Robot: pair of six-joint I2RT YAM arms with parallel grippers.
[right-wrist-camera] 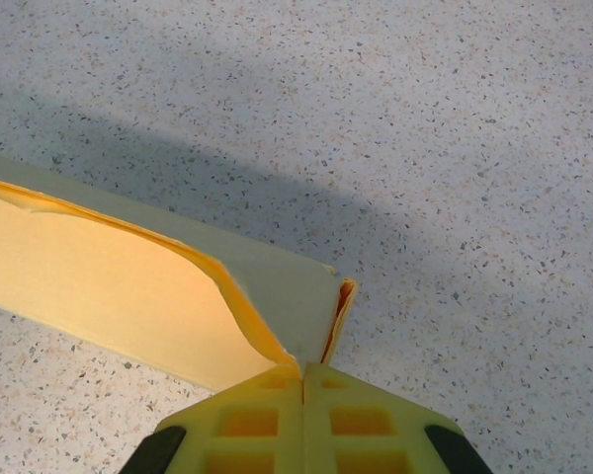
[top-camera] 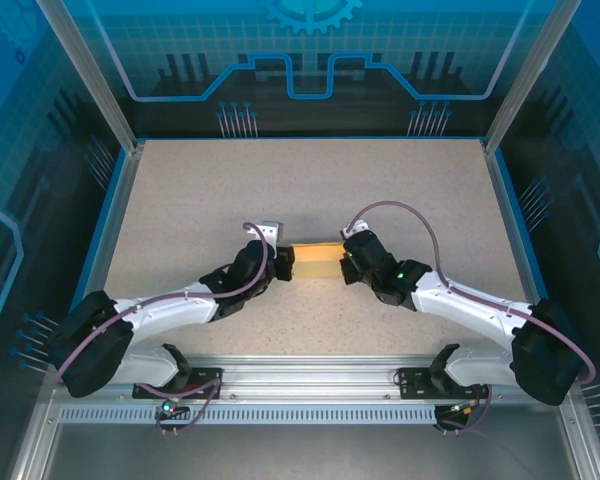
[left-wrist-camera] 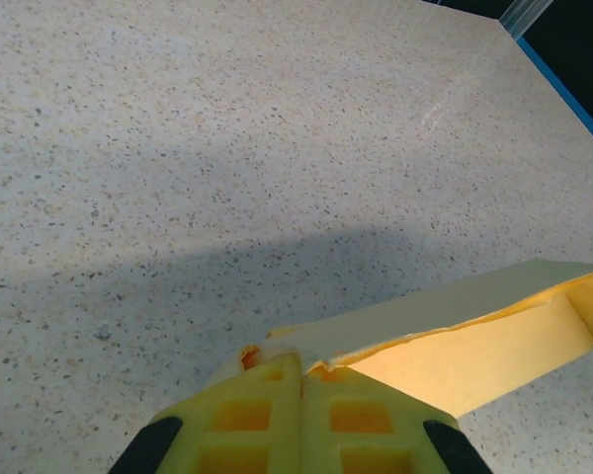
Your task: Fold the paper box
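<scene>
Paper box: we see the paper box [top-camera: 317, 262] near the middle of the table [top-camera: 310, 180], a pale yellow strip lying sideways between the two grippers.

Box shape: in the wrist views we see thin cardboard walls folded against each other. The outer face is paler and the inner face a warmer yellow. The long edge gapes slightly, so a narrow hollow shows inside.

Left gripper: the left gripper [left-wrist-camera: 301, 370] has its yellow fingers [left-wrist-camera: 257, 415] pressed together with no gap between them. We see the box's left end pinched at their tips, and the box runs off to the right of that view.

Right gripper: the right gripper [right-wrist-camera: 302, 373] is likewise closed tight, its fingers meeting along one seam. The folded corner at the box's right end is nipped there, and the box stretches away to the left of that view.

Arms: in the top view we see both arms angled inward from their bases at the near edge, meeting the box from opposite ends.

Box and table: a soft shadow lies on the speckled surface beside the box. We cannot tell whether the box rests on the table or hangs just above it.
</scene>
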